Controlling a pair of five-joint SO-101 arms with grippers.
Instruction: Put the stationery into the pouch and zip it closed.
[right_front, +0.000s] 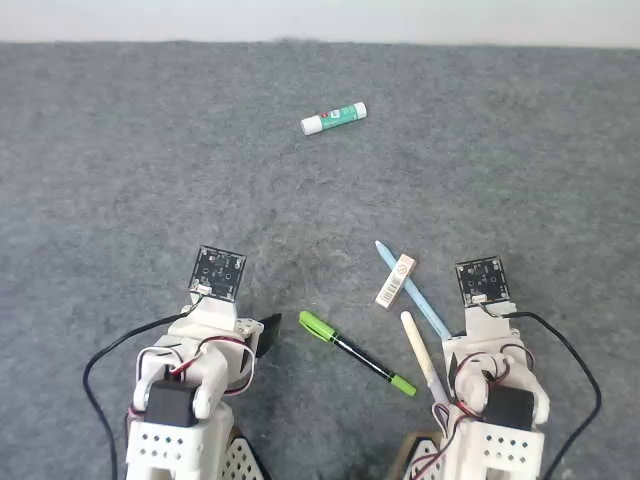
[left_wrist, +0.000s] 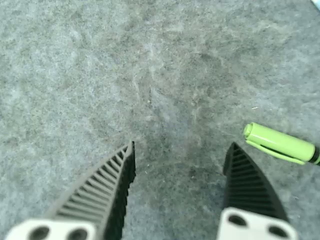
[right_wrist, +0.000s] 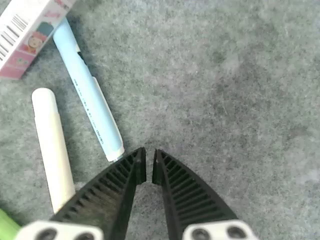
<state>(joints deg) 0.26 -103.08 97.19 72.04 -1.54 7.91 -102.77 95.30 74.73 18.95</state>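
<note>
Left gripper gapes wide over the carpet, green pen just beside it. Right gripper is pinched nearly together, empty, by the blue pen.

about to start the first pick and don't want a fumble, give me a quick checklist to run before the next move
1. Is the left gripper open and empty: ok, jaws wide apart over the grey carpet.
2. Is the right gripper open for a grasp: not ok, jaws nearly shut on nothing.
3. Is the green-capped black pen lying free: ok, nothing touches it.
4. Is the pale blue pen clear to grasp: not ok, the small pink-and-white box lies across it.
5. Is the green-and-white glue stick within reach: cannot tell, it lies alone at the far side.
6. Is the pouch open and ready: cannot tell.
</note>
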